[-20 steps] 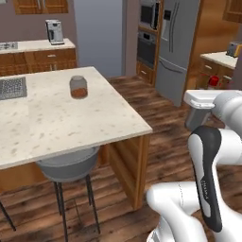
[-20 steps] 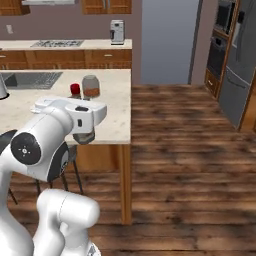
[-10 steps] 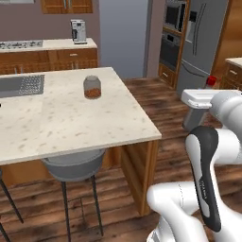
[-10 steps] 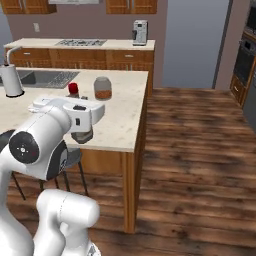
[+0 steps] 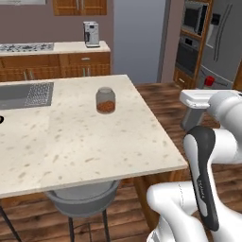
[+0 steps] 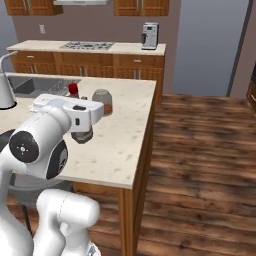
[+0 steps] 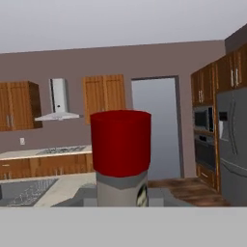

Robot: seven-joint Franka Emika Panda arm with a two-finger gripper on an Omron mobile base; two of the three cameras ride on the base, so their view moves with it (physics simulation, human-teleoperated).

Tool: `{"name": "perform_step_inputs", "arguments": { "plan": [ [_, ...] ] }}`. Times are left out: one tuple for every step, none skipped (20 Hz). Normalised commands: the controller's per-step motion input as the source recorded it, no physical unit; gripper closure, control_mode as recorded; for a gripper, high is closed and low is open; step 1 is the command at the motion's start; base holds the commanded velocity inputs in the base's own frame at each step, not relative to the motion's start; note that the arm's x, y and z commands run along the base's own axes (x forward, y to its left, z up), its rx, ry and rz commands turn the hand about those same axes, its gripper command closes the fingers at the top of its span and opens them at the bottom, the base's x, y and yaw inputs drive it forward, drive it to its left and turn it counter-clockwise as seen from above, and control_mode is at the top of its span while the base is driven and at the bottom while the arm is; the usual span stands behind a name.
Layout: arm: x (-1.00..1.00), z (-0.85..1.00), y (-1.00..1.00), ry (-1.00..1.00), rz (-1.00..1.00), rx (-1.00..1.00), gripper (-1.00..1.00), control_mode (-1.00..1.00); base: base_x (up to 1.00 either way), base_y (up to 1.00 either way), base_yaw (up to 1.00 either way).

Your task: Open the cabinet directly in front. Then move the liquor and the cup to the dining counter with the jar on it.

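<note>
While gripped, liquor upright between gripper fingers.

Jar upright on dining counter, near sink.

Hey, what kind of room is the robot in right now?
A home kitchen: an island counter with a sink, a stovetop on the back counter, and a steel fridge beside a wall oven.

No readable text, brand or number anywhere. Liquor label – sliver visible at 5 o'clock below red cap, dark marks only, illegible. Coffee machine at 12 o'clock on back counter – no legible markings.
</note>
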Motion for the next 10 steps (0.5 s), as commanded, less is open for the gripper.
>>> {"name": "perform_step_inputs", "arguments": {
  "plan": [
    [0.00, 0.00, 0.00, 0.00, 0.00, 0.00, 1.00, 1.00, 0.54, 0.00, 0.18],
    [0.00, 0.00, 0.00, 0.00, 0.00, 0.00, 1.00, 1.00, 0.42, -0.06, 0.14],
    [0.00, 0.00, 0.00, 0.00, 0.00, 0.00, 1.00, 1.00, 0.44, 0.00, 0.11],
    [0.00, 0.00, 0.00, 0.00, 0.00, 0.00, 1.00, 1.00, 0.50, -0.02, 0.10],
    [0.00, 0.00, 0.00, 0.00, 0.00, 0.00, 1.00, 1.00, 0.51, 0.00, 0.08],
    [0.00, 0.00, 0.00, 0.00, 0.00, 0.00, 1.00, 1.00, 0.46, -0.04, 0.05],
    [0.00, 0.00, 0.00, 0.00, 0.00, 0.00, 1.00, 1.00, 0.51, 0.00, 0.03],
    [0.00, 0.00, 0.00, 0.00, 0.00, 0.00, 1.00, 1.00, 0.52, 0.00, 0.02],
    [0.00, 0.00, 0.00, 0.00, 0.00, 0.00, 1.00, 1.00, 0.50, 0.00, 0.03],
    [0.00, 0.00, 0.00, 0.00, 0.00, 0.00, 1.00, 1.00, 0.49, -0.04, 0.04]
  ]
}}
